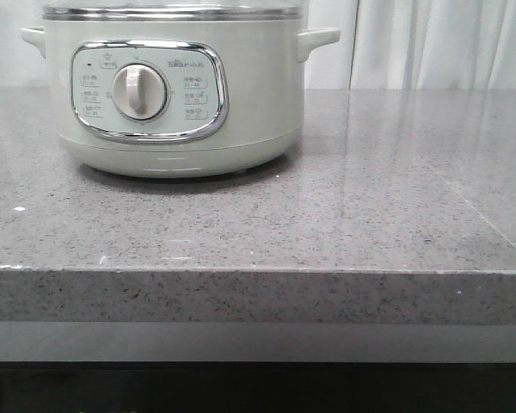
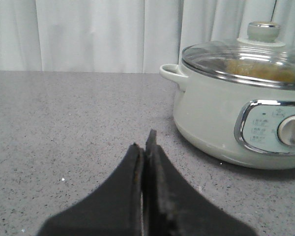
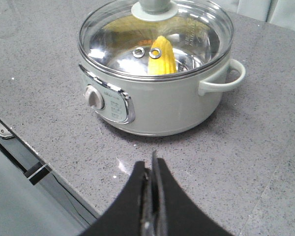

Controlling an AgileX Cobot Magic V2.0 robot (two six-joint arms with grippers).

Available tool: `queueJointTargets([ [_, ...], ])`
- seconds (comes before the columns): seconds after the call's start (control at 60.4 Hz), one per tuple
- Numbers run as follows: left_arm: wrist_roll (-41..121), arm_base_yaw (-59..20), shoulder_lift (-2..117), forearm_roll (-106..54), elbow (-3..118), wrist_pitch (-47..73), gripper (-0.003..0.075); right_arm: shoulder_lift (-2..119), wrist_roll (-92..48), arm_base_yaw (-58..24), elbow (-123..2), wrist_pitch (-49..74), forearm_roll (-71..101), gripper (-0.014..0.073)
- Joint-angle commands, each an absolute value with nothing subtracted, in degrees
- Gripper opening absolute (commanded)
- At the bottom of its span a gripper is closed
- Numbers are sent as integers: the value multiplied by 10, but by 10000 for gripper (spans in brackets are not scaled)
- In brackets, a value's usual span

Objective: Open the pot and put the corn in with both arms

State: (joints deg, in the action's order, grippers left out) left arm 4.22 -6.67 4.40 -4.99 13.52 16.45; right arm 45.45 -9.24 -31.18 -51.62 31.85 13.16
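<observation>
The pale grey-green pot (image 1: 176, 95) stands at the back left of the grey stone counter, its dial facing front. It also shows in the left wrist view (image 2: 236, 108) and the right wrist view (image 3: 157, 93). A glass lid (image 3: 156, 37) with a knob sits on its rim. The yellow corn (image 3: 162, 55) lies inside the pot under the lid. My left gripper (image 2: 146, 142) is shut and empty, well above the counter to the pot's left. My right gripper (image 3: 151, 164) is shut and empty, to the pot's right near the counter's front edge. Neither gripper shows in the front view.
The counter's front edge (image 1: 258, 284) runs across the front view, and also shows in the right wrist view (image 3: 39, 157). White curtains (image 2: 88, 34) hang behind the counter. The pot's side handles (image 3: 226, 78) stick out on both sides.
</observation>
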Motion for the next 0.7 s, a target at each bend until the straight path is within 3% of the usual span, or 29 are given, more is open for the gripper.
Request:
queueJointTargets([
  [0.0, 37, -66, 39, -52, 132, 96, -20, 451, -93, -312, -531, 281, 136, -122],
  [0.182, -98, -66, 13, 59, 105, 87, -20, 451, -93, -312, -531, 281, 136, -122],
  [0.414, -6, -66, -1, -19, 74, 31, -20, 451, -93, -312, -531, 281, 136, -122],
  [0.679, -5, -53, -13, -17, -6, -50, -20, 451, -93, -312, -531, 281, 136, -122],
])
